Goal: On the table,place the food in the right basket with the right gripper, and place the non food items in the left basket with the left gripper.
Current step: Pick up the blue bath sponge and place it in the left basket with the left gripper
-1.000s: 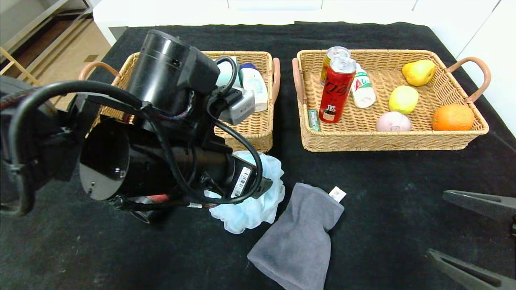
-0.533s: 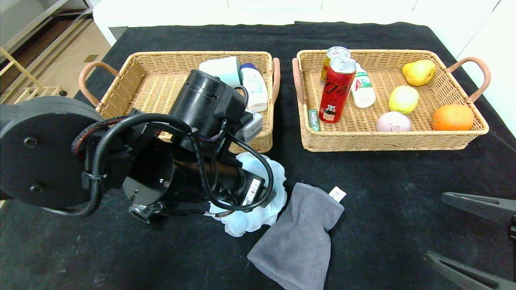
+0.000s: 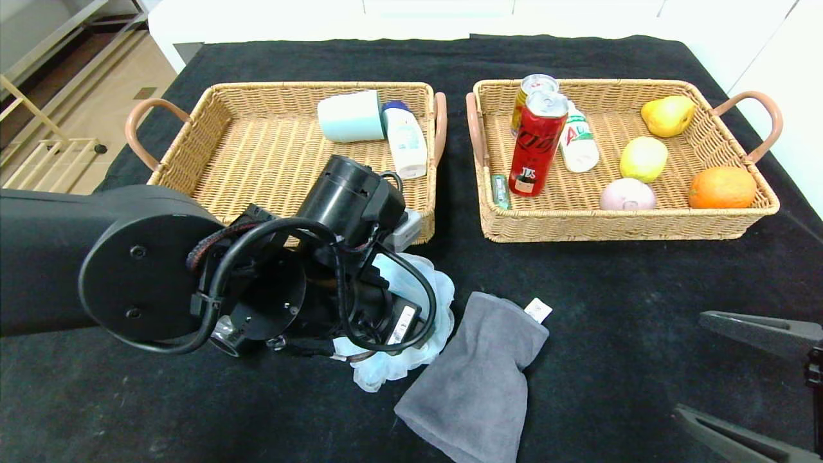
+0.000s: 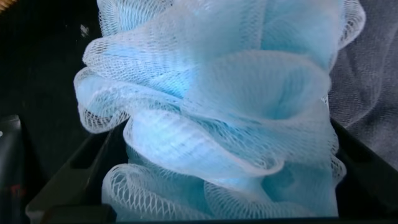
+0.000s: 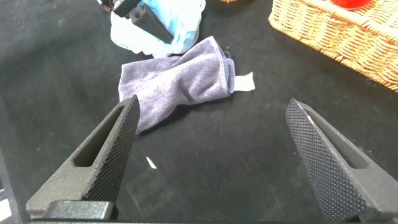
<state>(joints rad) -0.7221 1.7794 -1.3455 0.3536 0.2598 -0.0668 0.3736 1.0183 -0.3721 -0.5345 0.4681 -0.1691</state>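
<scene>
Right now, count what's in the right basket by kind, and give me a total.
Cans: 2, red can, can behind it
Bottles: 1, white bottle
Fruit: 3, pear, yellow-green fruit, orange
Pink round item: 1
Small green item: 1
Total: 8

This looks like a staged test room or lab, not a lived-in home. A black cloth (image 3: 578, 58) covers the whole surface, and two matching wicker baskets sit side by side on it: the left basket (image 3: 212, 128) and the right basket (image 3: 707, 218). Beyond the far edge stand plain white cabinets (image 3: 437, 13). At the far left, a wood-toned floor (image 3: 96, 90) shows pale wooden frames (image 3: 26, 109) standing on it.
</scene>
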